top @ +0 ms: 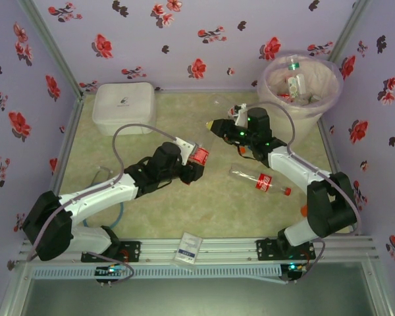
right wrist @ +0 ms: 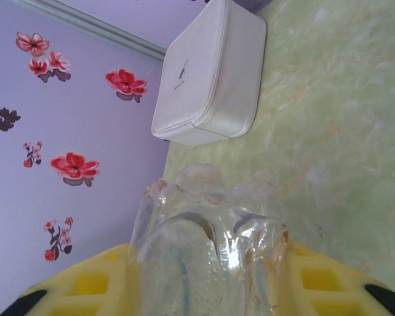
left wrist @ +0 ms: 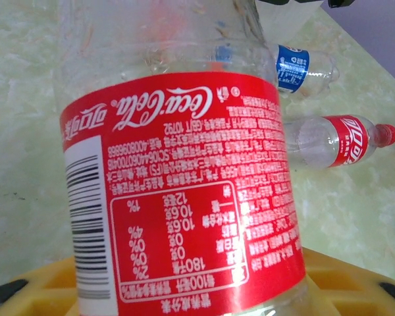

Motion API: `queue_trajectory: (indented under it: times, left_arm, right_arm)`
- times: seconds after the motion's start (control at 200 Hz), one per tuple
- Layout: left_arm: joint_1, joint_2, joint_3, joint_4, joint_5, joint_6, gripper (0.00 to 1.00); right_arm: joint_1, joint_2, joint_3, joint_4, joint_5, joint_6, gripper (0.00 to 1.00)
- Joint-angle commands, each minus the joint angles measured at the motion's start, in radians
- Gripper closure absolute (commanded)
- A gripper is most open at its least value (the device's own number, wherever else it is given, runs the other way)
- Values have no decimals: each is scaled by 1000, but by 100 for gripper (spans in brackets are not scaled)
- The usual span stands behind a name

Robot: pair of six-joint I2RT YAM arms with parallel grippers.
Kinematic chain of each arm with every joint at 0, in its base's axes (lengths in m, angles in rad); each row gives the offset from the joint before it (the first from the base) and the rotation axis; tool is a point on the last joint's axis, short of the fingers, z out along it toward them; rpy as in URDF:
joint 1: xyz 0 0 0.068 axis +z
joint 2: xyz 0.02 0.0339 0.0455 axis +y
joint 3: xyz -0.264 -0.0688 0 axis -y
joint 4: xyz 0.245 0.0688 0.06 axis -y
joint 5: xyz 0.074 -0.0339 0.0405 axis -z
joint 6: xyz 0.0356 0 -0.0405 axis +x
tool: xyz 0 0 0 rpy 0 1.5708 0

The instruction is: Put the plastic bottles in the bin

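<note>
partly done, by the look of it. already inside the bin (top: 311, 115): a few plastic bottles (top: 294, 79), one of them green-capped; cannot count the rest through the cloudy wall. clenched in the left gripper (top: 197, 158), well apart from the bin, to its left and on its near side: a red-labelled bottle (left wrist: 184, 197), label upside down to the wrist camera; cannot tell whether lifted clear or resting on the table (top: 204, 210). clenched in the right gripper (top: 218, 125), closer to the bin yet short of its wall, on its left: the clear bottom end of that same bottle (right wrist: 204, 257), pinched between the yellow fingers (right wrist: 79, 286). lying loose, on the near side of the bin and a little to its left: a red-capped bottle (top: 260, 181) with a red label, touched by neither gripper. beyond the held one from the left wrist: a blue-labelled bottle (left wrist: 296, 69); free, not the one in the right grip. left to do, as a guess: let go with the left gripper, carry the shared bottle over the bin's rim with the right, let go, then fetch the loose ones. far to the left of the bin, along the same back wall: a white lidded box (top: 124, 107), no part of the job.
</note>
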Motion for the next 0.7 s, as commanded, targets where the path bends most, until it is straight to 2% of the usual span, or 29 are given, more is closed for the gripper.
queue_trajectory:
  times: [0.0, 0.055, 0.18, 0.275, 0.355, 0.43, 0.545, 0.695]
  left_arm:
    - [-6, 6, 6, 22, -1, 29, 73]
    - [-6, 6, 7, 15, -7, 23, 65]
    - [-6, -20, -2, -2, -30, 10, 23]
    - [-1, -44, -32, 3, -92, 6, 1]
    - [11, -35, -43, -12, -115, -11, 0]
    - [13, -20, -60, 8, -115, -29, 0]
    - [15, 19, -77, 43, -112, -37, 0]
    - [17, 89, -42, 24, -101, -30, 0]
  right_arm:
    - [2, -24, 8, 13, 25, -12, 66]
    - [0, -35, 15, -1, 36, -25, 68]
    - [-15, -88, 76, -115, 84, -117, 73]
    - [-56, -152, 194, -315, 170, -286, 74]
    - [-121, -194, 334, -525, 304, -449, 77]
    - [-180, -226, 434, -603, 408, -545, 80]
    - [-258, -264, 564, -607, 496, -618, 85]
    - [-292, -259, 704, -582, 654, -724, 95]
